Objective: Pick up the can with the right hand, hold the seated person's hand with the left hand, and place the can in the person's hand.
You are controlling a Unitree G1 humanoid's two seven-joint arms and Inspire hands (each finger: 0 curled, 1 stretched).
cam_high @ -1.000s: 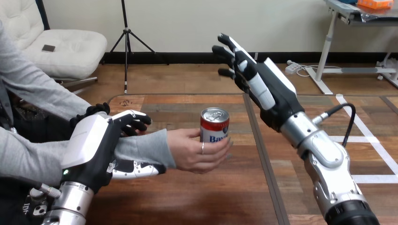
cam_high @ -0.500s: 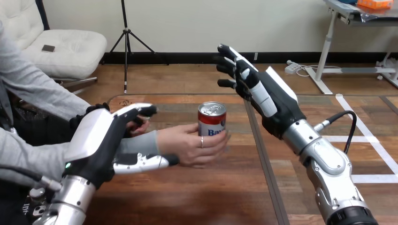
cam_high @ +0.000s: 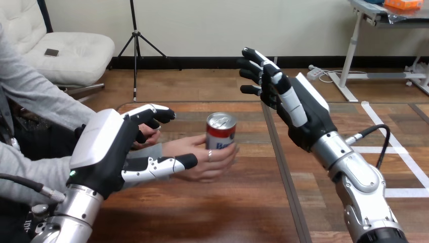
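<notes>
At frame centre the person's hand [cam_high: 202, 159] gripped the drink can [cam_high: 220, 131]. The right robot hand [cam_high: 298, 109] hung released at upper right, and the left robot hand [cam_high: 106, 152] loosely bracketed the person's wrist [cam_high: 149, 151].

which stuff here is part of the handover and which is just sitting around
Part of the job: can, held in the person's hand; left hand, at that wrist; right hand, open, raised beyond the can.
Just there: the wooden table.

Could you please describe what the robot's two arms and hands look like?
The left hand and the right hand are black, with smooth white shells on their backs and jointed black-and-white fingers. Each ends a rounded silver forearm.
</notes>
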